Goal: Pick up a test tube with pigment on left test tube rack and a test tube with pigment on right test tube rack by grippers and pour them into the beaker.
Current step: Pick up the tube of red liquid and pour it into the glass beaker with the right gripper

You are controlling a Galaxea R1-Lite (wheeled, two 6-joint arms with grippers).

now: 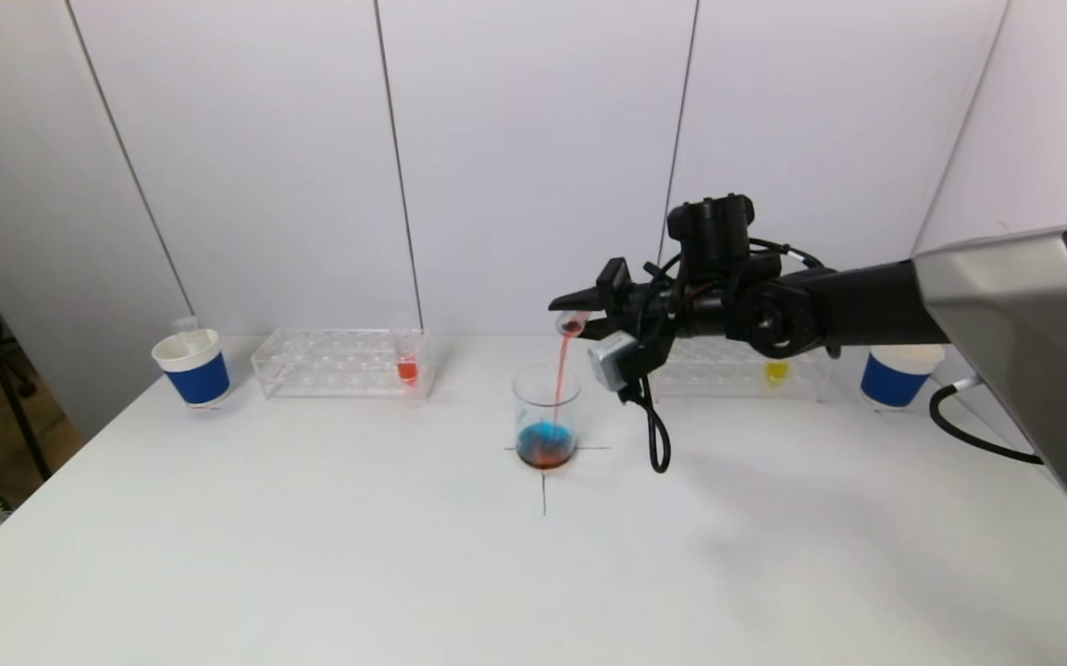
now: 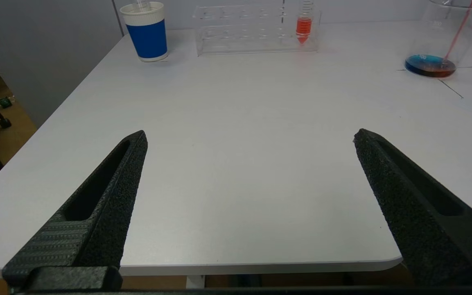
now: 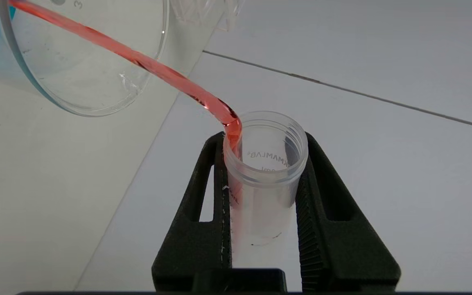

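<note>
The right hand (image 1: 579,310) clamps a tipped test tube (image 3: 262,180) above the beaker (image 1: 547,416) at mid-surface, and red pigment streams into blue liquid there. The left hand (image 2: 250,137), spread wide and empty, hovers over the surface's near left edge.

Right test tube rack (image 1: 737,370) half hidden behind the arm; beaker (image 3: 76,57) cut off at the edge of the right wrist view

Table (image 1: 311,555) foreground open across its full width. The beaker (image 1: 546,416) stands at centre; the right gripper (image 1: 579,310) and its tilted test tube (image 1: 573,323) block the space above it. Racks and cups line the back edge.
</note>
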